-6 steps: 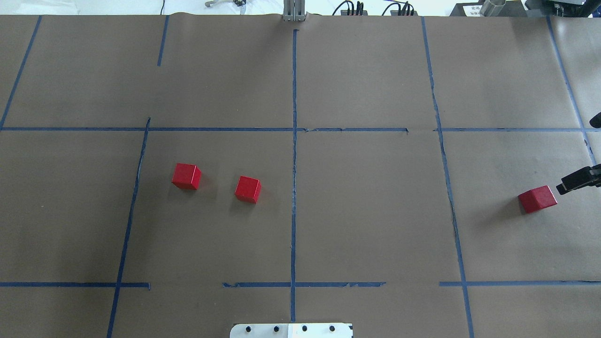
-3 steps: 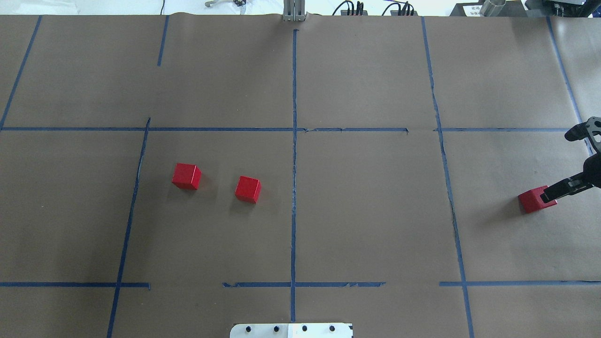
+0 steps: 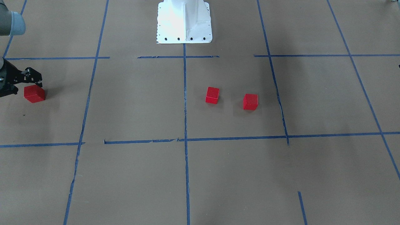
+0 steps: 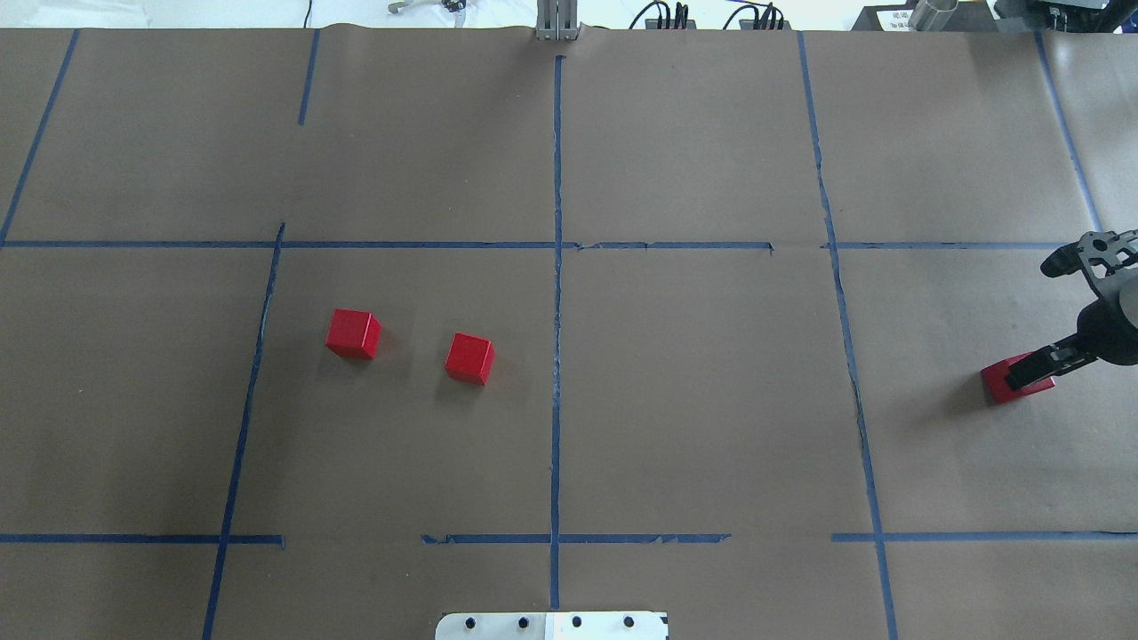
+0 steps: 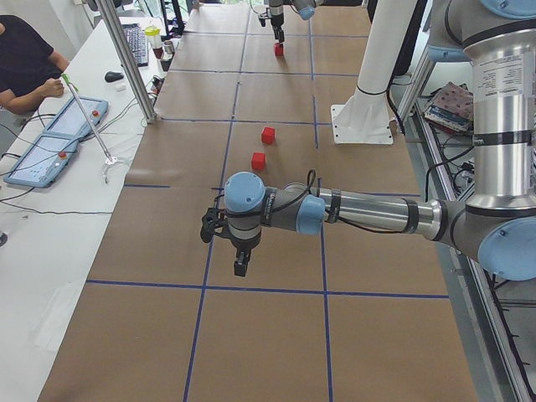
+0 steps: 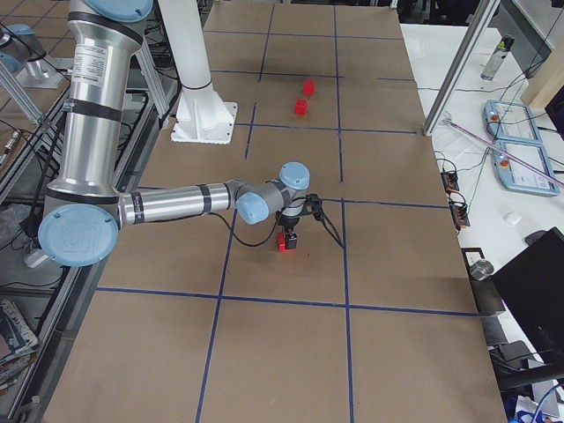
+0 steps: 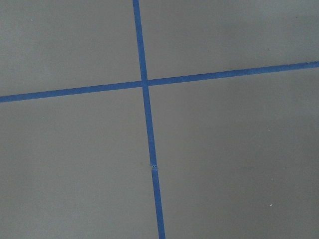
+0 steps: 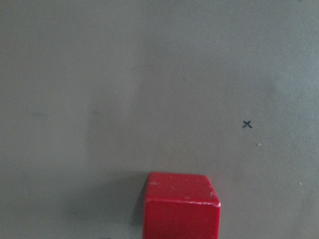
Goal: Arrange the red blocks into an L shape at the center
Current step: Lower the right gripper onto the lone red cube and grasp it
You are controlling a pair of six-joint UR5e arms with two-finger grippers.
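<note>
Two red blocks point(image 4: 353, 333) point(image 4: 469, 358) sit apart on the brown paper, left of the centre tape line; they also show in the front view point(image 3: 250, 101) point(image 3: 212, 95). The third red block point(image 4: 997, 384) lies at the far right. My right gripper point(image 4: 1040, 318) is open and hovers over this block point(image 3: 34, 93), with one finger point(image 4: 1027, 373) overlapping it. The right wrist view shows the block point(image 8: 182, 204) at the bottom centre, with no fingers in frame. My left gripper point(image 5: 223, 253) shows only in the exterior left view, over bare paper; I cannot tell whether it is open or shut.
The white robot base point(image 3: 184, 22) stands at the table's near-robot edge, centre. Blue tape lines point(image 4: 556, 267) divide the paper into cells. An operator point(image 5: 25, 67) sits at a side table beyond the far edge.
My right gripper has moved in from the right edge toward the third block, and one finger now overlaps it. No block has moved.
</note>
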